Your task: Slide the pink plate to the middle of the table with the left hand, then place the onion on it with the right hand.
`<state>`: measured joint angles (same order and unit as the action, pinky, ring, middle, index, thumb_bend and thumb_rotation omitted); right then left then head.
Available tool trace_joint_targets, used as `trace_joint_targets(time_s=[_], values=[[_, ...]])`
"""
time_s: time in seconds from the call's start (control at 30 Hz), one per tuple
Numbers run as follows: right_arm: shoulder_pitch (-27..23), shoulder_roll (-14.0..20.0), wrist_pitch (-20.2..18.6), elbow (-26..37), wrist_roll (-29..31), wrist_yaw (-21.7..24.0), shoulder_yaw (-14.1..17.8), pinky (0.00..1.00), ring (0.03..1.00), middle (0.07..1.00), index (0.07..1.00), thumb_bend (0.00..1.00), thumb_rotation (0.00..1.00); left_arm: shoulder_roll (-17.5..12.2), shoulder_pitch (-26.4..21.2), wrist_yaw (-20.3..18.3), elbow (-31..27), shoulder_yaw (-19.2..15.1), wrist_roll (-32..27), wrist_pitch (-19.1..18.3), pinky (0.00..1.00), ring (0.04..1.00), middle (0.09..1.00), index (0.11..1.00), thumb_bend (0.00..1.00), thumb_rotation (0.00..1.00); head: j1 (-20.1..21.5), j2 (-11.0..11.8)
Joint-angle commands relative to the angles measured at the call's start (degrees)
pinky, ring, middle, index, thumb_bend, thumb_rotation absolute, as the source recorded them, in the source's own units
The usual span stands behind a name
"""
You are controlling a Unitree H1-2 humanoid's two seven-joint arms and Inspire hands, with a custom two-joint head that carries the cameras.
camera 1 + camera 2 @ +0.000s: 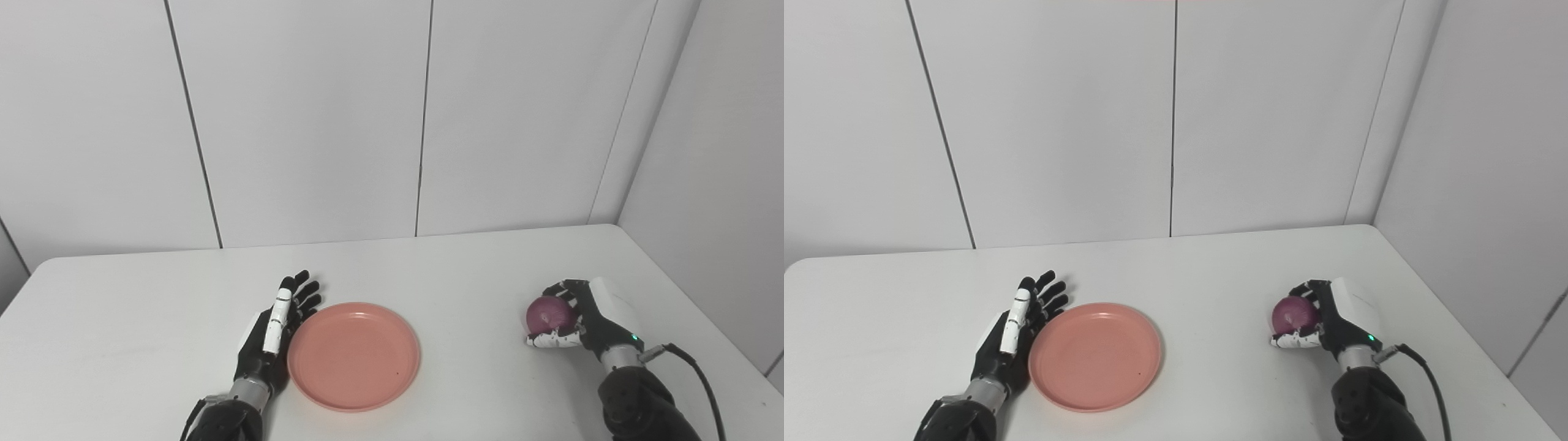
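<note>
The pink plate [354, 355] lies flat on the white table [429, 269], near its front middle. My left hand [275, 327] is open, fingers straight, with its palm side against the plate's left rim. The purple onion [549, 315] is at the right side of the table. My right hand [582, 321] is shut on the onion, fingers over its top and thumb under its front; I cannot tell whether the onion rests on the table or is just off it. Both also show in the right eye view: plate [1095, 355], onion [1294, 315].
White wall panels stand behind the table and along its right side. A black cable [698, 373] runs from my right wrist toward the table's front right edge.
</note>
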<state>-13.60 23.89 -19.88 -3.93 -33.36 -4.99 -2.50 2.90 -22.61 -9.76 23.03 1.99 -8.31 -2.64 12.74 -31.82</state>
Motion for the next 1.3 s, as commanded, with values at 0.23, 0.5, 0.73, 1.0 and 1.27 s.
trace_joint_targets(time_s=[0.23, 0.5, 0.73, 1.0, 1.27], values=[[-2.2, -0.5, 3.3, 1.9, 0.2, -3.4, 1.3, 0.28, 0.374, 0.426, 0.53, 0.51, 0.0, 0.7, -1.7, -0.2, -0.9, 0.2, 0.1, 1.8, 0.95, 0.927, 0.928, 0.923, 0.64, 1.0, -0.3, 0.0], [-3.1, -2.2, 6.5, 5.8, 0.4, -4.2, 0.1, 0.25, 0.344, 0.406, 0.528, 0.51, 0.0, 1.0, -1.6, 0.1, -1.3, 0.1, 0.0, 1.4, 0.95, 0.924, 0.926, 0.92, 0.65, 1.0, -1.0, 0.0], [-5.0, -5.0, 7.2, 9.3, 0.4, -1.9, -3.3, 0.23, 0.321, 0.418, 0.518, 0.51, 0.0, 1.2, -1.5, 0.5, -1.6, 0.1, 0.2, 1.5, 0.95, 0.926, 0.927, 0.922, 0.65, 1.0, -2.0, 0.2], [-7.2, -8.8, 8.3, 10.2, 0.5, 0.4, -7.2, 0.23, 0.332, 0.421, 0.517, 0.51, 0.0, 1.2, -1.5, 0.6, -2.4, -0.1, 0.2, 1.3, 0.96, 0.925, 0.926, 0.921, 0.64, 1.0, -2.8, 0.2], [-9.2, -12.8, 10.2, 6.9, 0.3, 1.4, -11.8, 0.21, 0.297, 0.476, 0.489, 0.52, 0.0, 0.7, -1.4, 1.3, -3.4, -0.1, 0.8, 0.9, 0.99, 0.935, 0.933, 0.926, 0.64, 1.0, -3.4, 0.1]])
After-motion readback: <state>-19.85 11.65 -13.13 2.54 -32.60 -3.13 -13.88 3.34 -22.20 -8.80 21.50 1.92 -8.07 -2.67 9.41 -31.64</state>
